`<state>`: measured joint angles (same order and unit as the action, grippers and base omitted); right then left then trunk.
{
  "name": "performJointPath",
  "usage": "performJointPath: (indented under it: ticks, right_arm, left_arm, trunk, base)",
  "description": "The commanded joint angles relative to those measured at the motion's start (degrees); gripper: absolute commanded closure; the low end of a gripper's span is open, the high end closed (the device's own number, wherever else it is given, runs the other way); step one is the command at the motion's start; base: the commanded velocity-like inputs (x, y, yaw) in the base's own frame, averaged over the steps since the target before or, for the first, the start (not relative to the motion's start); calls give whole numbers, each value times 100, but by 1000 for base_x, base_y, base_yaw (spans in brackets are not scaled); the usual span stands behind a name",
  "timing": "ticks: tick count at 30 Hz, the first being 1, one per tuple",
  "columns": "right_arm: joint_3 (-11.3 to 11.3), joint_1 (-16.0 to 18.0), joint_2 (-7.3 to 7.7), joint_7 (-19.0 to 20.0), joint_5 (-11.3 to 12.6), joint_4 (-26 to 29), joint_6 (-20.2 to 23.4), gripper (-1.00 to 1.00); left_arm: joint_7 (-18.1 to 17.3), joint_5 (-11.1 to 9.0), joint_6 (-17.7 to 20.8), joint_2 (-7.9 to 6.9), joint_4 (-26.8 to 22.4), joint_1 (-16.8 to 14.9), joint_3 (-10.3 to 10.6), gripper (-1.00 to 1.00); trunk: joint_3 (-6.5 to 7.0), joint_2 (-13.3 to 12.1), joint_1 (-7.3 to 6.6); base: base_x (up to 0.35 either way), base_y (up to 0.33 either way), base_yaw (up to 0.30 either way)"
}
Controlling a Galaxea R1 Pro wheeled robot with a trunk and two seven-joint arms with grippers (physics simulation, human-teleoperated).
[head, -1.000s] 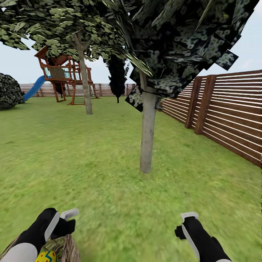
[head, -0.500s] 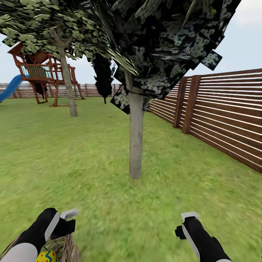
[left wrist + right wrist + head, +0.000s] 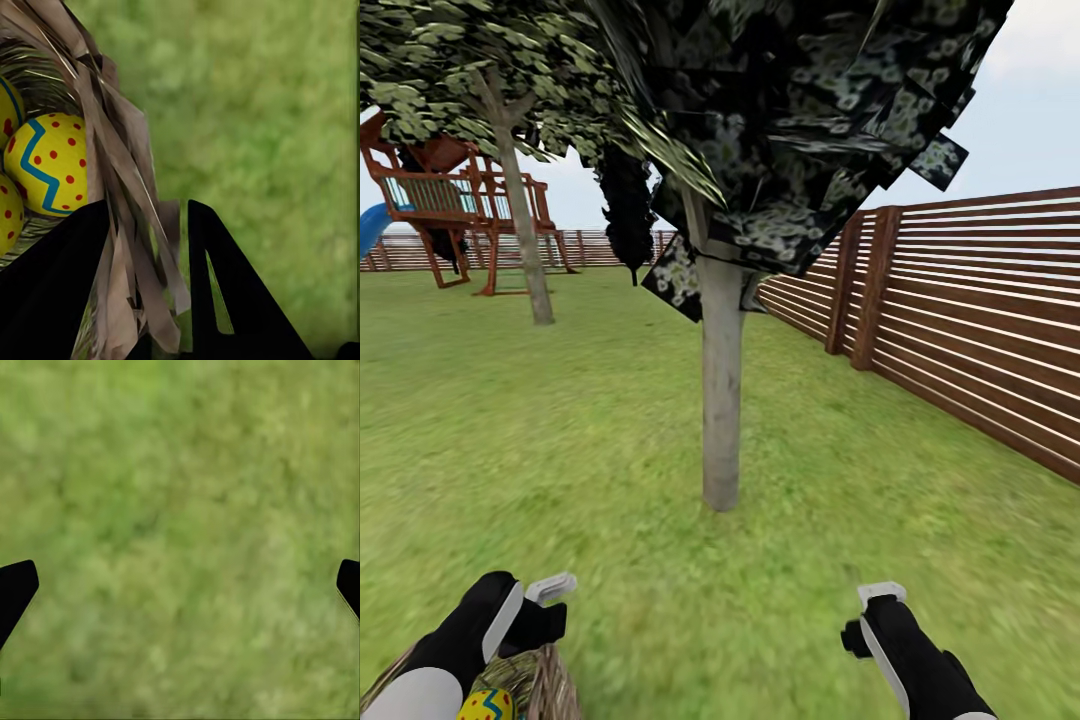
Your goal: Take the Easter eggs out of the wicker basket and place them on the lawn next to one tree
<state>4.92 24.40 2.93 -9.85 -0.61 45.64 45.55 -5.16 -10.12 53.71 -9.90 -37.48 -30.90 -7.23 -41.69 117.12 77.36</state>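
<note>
Left tool (image 3: 146, 289) apparently clamped on something, right tool (image 3: 180, 585) spread wide, both arms low

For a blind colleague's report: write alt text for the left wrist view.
The left gripper is clamped on the rim of the wicker basket, one dark finger inside and one outside the woven wall. Yellow Easter eggs with blue zigzags and red dots sit inside, with blurred green lawn beyond.

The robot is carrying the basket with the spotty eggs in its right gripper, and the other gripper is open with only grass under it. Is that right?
Not quite: the left gripper carries the wicker basket, its fingers pinching the rim in the left wrist view, with the Easter eggs inside. The open one over bare lawn is the right gripper.
</note>
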Motion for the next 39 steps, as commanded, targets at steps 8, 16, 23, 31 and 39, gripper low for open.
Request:
performJointPath:
  ticks: [8, 16, 23, 31, 39]
  right_arm:
    - [27, 3, 6, -17, 6, 6, 33, -100]
    - [20, 3, 6, -15, 9, 6, 33, -100]
    - [20, 3, 6, -17, 17, 6, 33, -100]
    - [27, 3, 6, -14, 26, 6, 33, -100]
    - [26, 3, 6, -16, 28, 6, 37, -100]
  left_arm:
    - [-18, 54, 25, 8, -5, -4, -15, 100]
    - [-11, 54, 25, 23, 0, -4, -7, 100]
    - [-11, 54, 25, 23, 4, -4, -6, 100]
    - [-10, 54, 25, 31, 4, -4, -6, 100]
    - [-3, 54, 25, 32, 4, -4, 2, 100]
  trunk:
    - [-6, 3, 3]
    - [-6, 3, 3]
    - [-6, 3, 3]
    - [-6, 3, 3]
    - [3, 3, 3]
  base:
    - [348, 0, 0]
    - [348, 0, 0]
    - [348, 0, 0]
    - [347, 0, -35]
    - [347, 0, -260]
